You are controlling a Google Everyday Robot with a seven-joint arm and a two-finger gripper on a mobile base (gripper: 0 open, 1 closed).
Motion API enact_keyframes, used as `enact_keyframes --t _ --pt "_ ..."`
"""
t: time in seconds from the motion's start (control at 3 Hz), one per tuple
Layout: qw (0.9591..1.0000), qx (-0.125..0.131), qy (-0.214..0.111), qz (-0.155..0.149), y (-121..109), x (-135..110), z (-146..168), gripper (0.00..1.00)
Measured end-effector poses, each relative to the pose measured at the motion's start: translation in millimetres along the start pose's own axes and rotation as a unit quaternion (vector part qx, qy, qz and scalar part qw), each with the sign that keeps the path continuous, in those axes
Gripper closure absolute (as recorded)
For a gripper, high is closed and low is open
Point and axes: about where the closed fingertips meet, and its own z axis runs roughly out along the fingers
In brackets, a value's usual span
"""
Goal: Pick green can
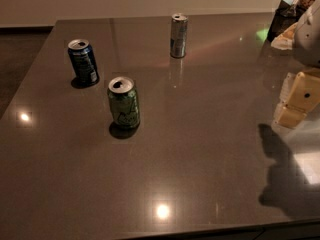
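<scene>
The green can (pixel 123 103) stands upright on the grey-brown table (pixel 200 149), left of the middle, with its silver top opened. It has a light green body with darker swirls. My gripper (pixel 297 100) shows as cream-coloured parts at the right edge of the view, hanging above the table's right side. It is far to the right of the green can and holds nothing that I can see. Its shadow falls on the table below it.
A dark blue can (pixel 83 62) stands behind and left of the green can. A taller slim silver can (pixel 178 35) stands further back near the middle. Dark boxes and snack bags (pixel 290 19) sit at the back right corner. The table's front edge runs along the bottom.
</scene>
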Motion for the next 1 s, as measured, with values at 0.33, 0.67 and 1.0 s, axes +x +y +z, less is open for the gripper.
enact_keyframes --t 0.33,0.67,1.0 --pt "1.0000 0.000 0.000 0.000 0.0 0.0 0.0 0.00" --pt "0.9996 -0.011 -0.006 -0.027 2.8 -8.9 -0.8 0.00" --pt "0.9958 -0.037 -0.024 -0.080 14.9 -40.3 6.4 0.00"
